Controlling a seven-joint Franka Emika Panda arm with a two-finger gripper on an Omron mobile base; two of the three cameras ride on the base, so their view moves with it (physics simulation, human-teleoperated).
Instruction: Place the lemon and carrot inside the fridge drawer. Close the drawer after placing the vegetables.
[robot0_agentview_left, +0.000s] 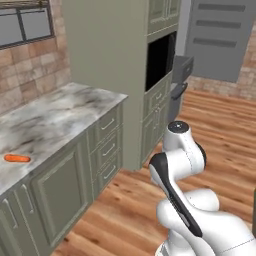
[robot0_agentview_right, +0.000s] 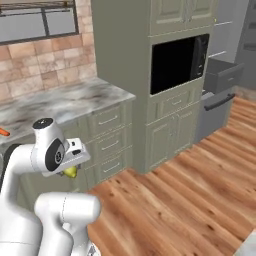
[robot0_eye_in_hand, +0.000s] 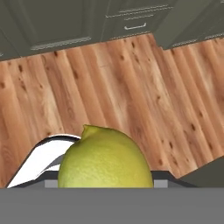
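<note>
Lemon (robot0_eye_in_hand: 105, 158): small yellow-green oval fruit with a pointed tip, waxy, faintly dimpled rind. Location: carried in the two-finger gripper (robot0_agentview_right: 71, 171), above the wooden plank floor (robot0_eye_in_hand: 131, 87) and in front of the grey-green base cabinets (robot0_agentview_right: 107, 145). In the hand view it sits low, directly in front of the camera, tip pointing up; in the right base view a sliver of yellow shows under the white hand. Fingers: hidden behind the fruit, judged clamped on the lemon's flanks, since it hangs clear of any support.

Handling, as judged: light, firm, rounded; smooth skin likely to roll or squirt from a pinch off-centre. Best held across the widest middle, not the tapering tip.

Carrot (robot0_agentview_left: 17, 158): short stubby bright orange root, lying near the front edge of the grey-white marbled countertop (robot0_agentview_left: 60, 115), toward its left end. Judged light, stiff, apt to roll; grip across the mid-length.

Fridge drawer (robot0_agentview_right: 222, 75): wide dark grey box-shaped bin, standing pulled out beyond the tall oven cabinet (robot0_agentview_right: 175, 65), well apart from the gripper.
</note>
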